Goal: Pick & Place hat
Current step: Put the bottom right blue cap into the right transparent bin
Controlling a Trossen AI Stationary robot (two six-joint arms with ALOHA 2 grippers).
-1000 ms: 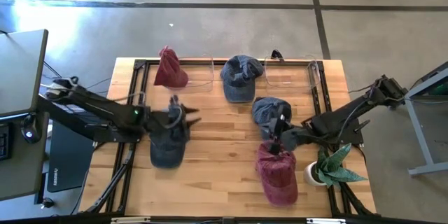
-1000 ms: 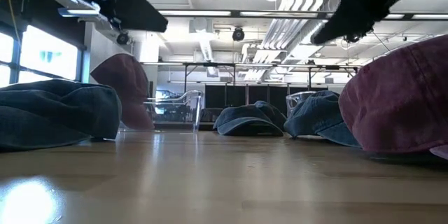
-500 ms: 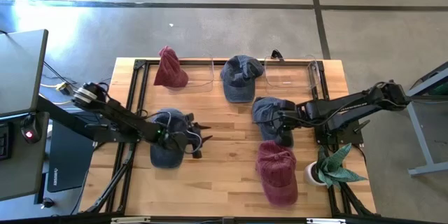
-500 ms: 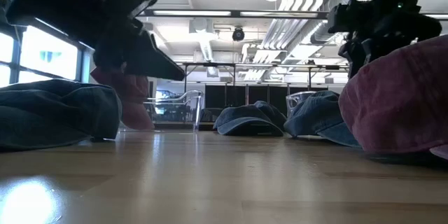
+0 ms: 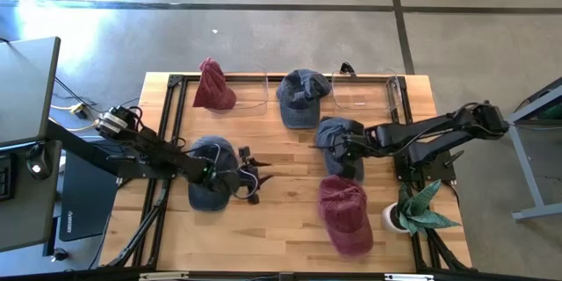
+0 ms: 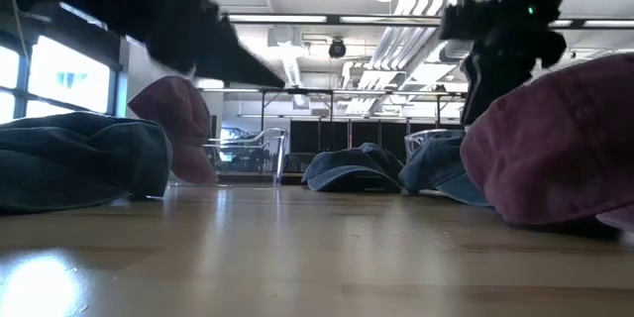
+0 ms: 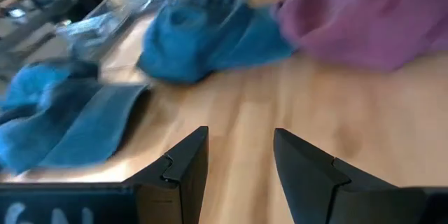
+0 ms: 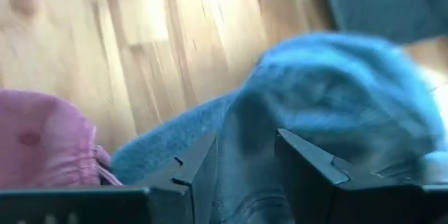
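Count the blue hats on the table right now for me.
3. One blue hat lies at the far edge between the clear bins, one right of centre under the right hand, one at the left beside the left hand. None seems hidden.

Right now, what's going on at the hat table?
Five caps lie on the wooden table. The right gripper is over the blue denim cap at centre right, fingers open either side of its fabric, nothing lifted. The left gripper is open and empty over bare wood, just past the blue denim cap at front left. The maroon cap at front right, the maroon cap at the back left and the blue cap at the back centre lie untouched.
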